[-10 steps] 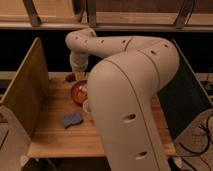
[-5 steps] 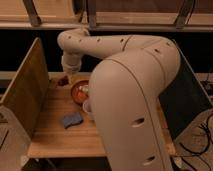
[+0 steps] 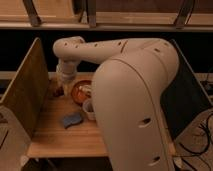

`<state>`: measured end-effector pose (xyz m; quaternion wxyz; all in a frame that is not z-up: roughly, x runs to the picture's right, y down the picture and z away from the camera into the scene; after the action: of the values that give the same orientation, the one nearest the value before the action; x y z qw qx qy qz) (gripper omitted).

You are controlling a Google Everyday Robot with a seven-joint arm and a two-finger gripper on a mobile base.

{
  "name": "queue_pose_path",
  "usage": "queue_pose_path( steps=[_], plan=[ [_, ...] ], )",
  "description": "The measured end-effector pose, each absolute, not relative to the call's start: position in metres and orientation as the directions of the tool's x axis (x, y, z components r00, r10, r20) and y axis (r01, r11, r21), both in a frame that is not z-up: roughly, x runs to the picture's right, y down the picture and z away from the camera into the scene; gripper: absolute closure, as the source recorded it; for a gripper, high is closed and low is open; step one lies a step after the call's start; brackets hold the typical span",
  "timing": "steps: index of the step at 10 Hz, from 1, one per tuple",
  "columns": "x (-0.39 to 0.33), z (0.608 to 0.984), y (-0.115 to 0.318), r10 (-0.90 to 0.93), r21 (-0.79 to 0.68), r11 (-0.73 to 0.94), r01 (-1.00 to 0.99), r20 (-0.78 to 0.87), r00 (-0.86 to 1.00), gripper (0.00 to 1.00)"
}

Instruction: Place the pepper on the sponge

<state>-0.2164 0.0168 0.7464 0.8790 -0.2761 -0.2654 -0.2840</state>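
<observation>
The blue-grey sponge (image 3: 72,119) lies flat on the wooden table (image 3: 55,137), near its front left. My gripper (image 3: 63,84) hangs from the big cream arm at the table's back left, just left of the orange-brown plate (image 3: 79,92). A small dark red shape, which I take for the pepper (image 3: 59,92), shows at the gripper's lower end, well above the table. I cannot tell whether the gripper holds it. The sponge sits well in front of the gripper and slightly to its right.
A pale cup (image 3: 89,109) stands between plate and sponge. A pale tube-like item (image 3: 84,89) lies on the plate. Upright wooden walls bound the table on the left (image 3: 24,95) and right. My arm's bulky body (image 3: 135,105) hides the table's right half.
The wrist and gripper have swung left, from above the plate toward the left wall. Sponge, cup and plate have stayed where they were.
</observation>
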Motion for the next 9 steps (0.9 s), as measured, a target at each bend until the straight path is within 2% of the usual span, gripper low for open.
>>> queue_pose_path(
  steps=[4,9],
  plan=[
    [-0.215,0.741,0.051,-0.37,-0.359,0.622,0.696,0.648,0.666,1.0],
    [-0.215,0.742,0.05,-0.375,-0.357,0.618,0.7,0.649,0.662,1.0]
  ],
)
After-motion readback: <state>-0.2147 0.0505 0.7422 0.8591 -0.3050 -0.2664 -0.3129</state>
